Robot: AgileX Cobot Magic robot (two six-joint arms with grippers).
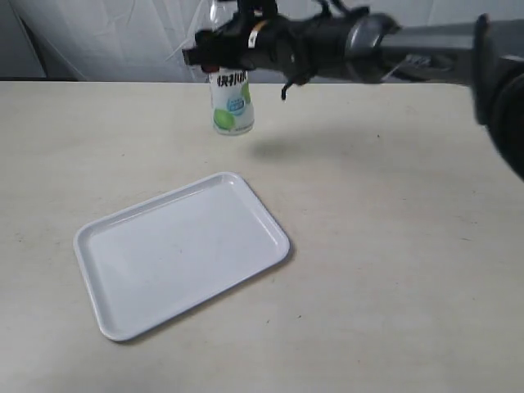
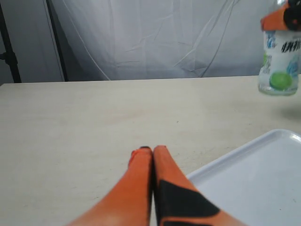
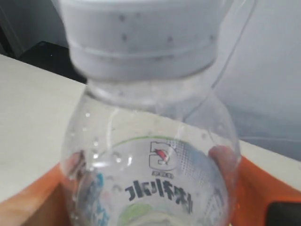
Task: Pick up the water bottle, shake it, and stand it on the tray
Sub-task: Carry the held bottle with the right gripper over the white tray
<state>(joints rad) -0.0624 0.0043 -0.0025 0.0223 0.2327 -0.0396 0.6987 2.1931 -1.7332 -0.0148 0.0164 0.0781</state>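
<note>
The water bottle (image 1: 231, 102) hangs upright above the table at the back, its label with the green lime facing the exterior camera. My right gripper (image 1: 219, 56) reaches across from the right and is shut on the bottle's upper part. In the right wrist view the bottle (image 3: 150, 183) fills the picture, white cap nearest, with an orange finger (image 3: 256, 188) on either side. The white tray (image 1: 182, 251) lies flat on the table, in front of the bottle and apart from it. My left gripper (image 2: 151, 149) hovers high over the table with its orange fingers pressed together, beside the tray's corner (image 2: 263, 183). It holds nothing.
A white curtain (image 2: 155, 37) hangs behind the table's far edge. The bottle (image 2: 279, 61) shows at the far side in the left wrist view. Bare beige tabletop (image 1: 393, 246) extends to the right of the tray.
</note>
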